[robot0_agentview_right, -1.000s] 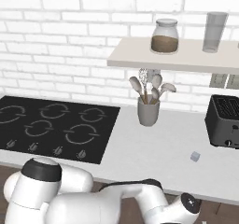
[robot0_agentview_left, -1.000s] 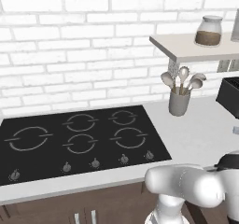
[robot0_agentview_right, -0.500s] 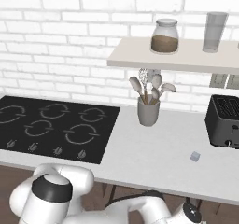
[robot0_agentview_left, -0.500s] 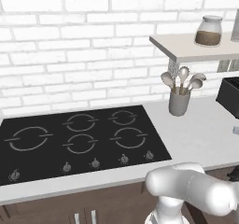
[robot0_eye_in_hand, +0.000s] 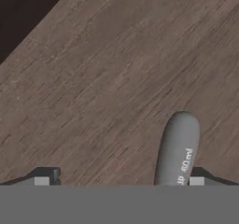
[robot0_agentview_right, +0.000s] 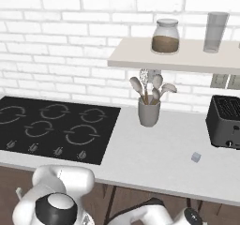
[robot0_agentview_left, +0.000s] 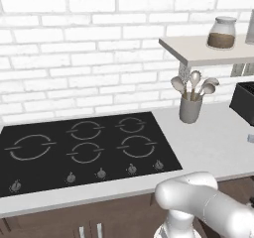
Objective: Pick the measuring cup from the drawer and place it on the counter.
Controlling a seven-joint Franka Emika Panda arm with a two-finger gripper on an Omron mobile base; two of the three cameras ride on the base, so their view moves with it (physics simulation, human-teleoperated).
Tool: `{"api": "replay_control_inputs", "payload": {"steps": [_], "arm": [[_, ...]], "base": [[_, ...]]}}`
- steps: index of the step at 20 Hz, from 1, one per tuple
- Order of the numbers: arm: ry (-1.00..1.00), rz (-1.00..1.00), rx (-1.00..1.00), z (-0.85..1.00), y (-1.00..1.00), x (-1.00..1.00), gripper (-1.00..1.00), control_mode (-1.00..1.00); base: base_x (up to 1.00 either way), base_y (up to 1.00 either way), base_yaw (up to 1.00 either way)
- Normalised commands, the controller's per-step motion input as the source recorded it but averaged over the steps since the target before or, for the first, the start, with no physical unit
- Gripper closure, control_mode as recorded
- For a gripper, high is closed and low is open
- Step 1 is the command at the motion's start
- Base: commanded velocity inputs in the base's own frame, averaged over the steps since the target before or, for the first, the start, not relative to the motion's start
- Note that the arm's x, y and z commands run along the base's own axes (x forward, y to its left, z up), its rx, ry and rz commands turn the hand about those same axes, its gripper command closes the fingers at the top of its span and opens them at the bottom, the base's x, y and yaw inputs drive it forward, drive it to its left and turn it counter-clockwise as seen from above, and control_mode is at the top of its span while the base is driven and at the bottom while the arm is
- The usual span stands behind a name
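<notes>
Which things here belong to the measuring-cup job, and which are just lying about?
Job:
measuring cup, only its handle end showing, over the brown wood surface
counter
gripper, low by the handle

Lying about:
cooktop
utensil holder
toaster
jar and glass on the shelf
small cube

base cams share counter (robot0_agentview_left: 218,143), hand cam close
</notes>
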Motion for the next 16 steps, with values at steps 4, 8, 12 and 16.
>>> {"api": "replay_control_inputs", "payload": {"steps": [4,8,12,16], "arm": [[0.04,0.0,-0.05,-0.41,0.0,0.0,1.0,-1.0],[0.0,0.0,0.0,-0.02,0.0,-0.07,1.0,-1.0],[0.0,0.0,0.0,0.04,0.0,-0.54,1.0,-1.0],[-0.01,0.0,0.02,0.38,-0.03,-0.62,1.0,-1.0]], "base": [[0.0,0.0,0.0],[0.0,0.0,0.0],[0.0,0.0,0.0],[0.0,0.0,0.0]]}}
